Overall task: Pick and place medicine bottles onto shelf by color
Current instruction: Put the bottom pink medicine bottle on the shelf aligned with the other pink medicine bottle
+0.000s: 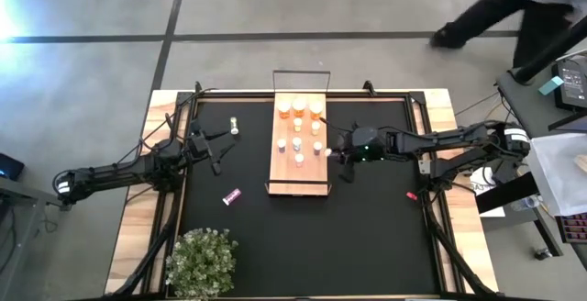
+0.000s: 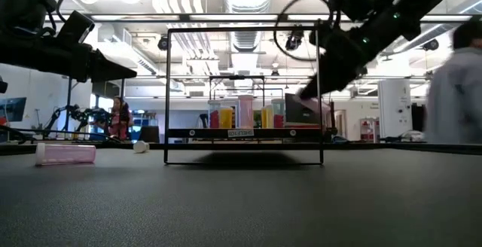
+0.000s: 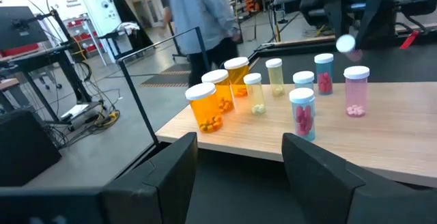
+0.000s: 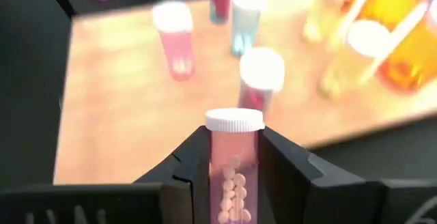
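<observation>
Right now my right gripper is clamped on a slim pink pill bottle, white cap up, pale tablets showing through its wall between the two dark fingers. From above I see that gripper hanging at the right edge of the shelf, the held bottle's cap just past the board's rim. On the light-wood board stand the others: three amber bottles along the far end, then pale and blue ones and a pink one in loose rows toward the middle, all upright. Through the left wrist camera I count the amber ones nearest the board's corner, pale yellowish ones behind them, and blue ones and a pink one farther along.

My left gripper waits over the black mat well to the left of the shelf, fingers parted and holding nothing. Two bottles are still off the shelf: a pink one lying on its side on the mat, and a pale one near the far left corner. A small red bit lies on the mat under the right arm. A potted plant sits at the near edge.
</observation>
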You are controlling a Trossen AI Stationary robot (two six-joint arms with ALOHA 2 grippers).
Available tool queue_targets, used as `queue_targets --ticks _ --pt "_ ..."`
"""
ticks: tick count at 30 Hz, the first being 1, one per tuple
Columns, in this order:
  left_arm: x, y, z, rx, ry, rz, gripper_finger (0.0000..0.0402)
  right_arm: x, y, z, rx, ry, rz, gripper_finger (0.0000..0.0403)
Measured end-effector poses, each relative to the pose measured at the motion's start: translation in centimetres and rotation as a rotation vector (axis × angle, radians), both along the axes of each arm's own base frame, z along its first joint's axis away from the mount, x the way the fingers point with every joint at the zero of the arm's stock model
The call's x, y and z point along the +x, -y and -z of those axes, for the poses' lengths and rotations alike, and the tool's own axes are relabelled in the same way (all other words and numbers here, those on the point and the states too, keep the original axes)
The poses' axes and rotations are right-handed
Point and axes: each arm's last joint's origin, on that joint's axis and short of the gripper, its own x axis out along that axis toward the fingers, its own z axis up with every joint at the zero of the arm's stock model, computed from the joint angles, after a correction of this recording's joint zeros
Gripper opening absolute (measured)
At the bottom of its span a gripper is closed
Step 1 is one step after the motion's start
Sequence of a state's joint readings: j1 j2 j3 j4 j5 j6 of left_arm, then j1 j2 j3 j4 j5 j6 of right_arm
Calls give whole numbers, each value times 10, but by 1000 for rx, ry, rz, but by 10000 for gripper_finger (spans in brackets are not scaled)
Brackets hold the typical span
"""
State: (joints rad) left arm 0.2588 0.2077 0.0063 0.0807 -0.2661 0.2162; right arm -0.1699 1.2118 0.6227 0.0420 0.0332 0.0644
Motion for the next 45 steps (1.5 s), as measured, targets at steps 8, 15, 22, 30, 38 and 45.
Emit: queue_targets --ticks 8,15,22,30,38,45 --pt "0 0 0 0 0 0 199 1 -3 -1 -93 262 -44 102" --pt "0 0 0 0 -1 0 199 -21 -10 15 -131 509 -54 106" --pt "0 0 0 0 -1 0 199 -45 -18 24 -154 660 -70 102" --pt "0 0 0 0 -1 0 199 -45 -25 26 -179 654 -114 106" --pt "0 0 0 0 -1 0 199 -27 -24 41 -177 625 -123 101" --pt "0 0 0 0 0 0 199 -22 -24 55 -189 718 -116 101"
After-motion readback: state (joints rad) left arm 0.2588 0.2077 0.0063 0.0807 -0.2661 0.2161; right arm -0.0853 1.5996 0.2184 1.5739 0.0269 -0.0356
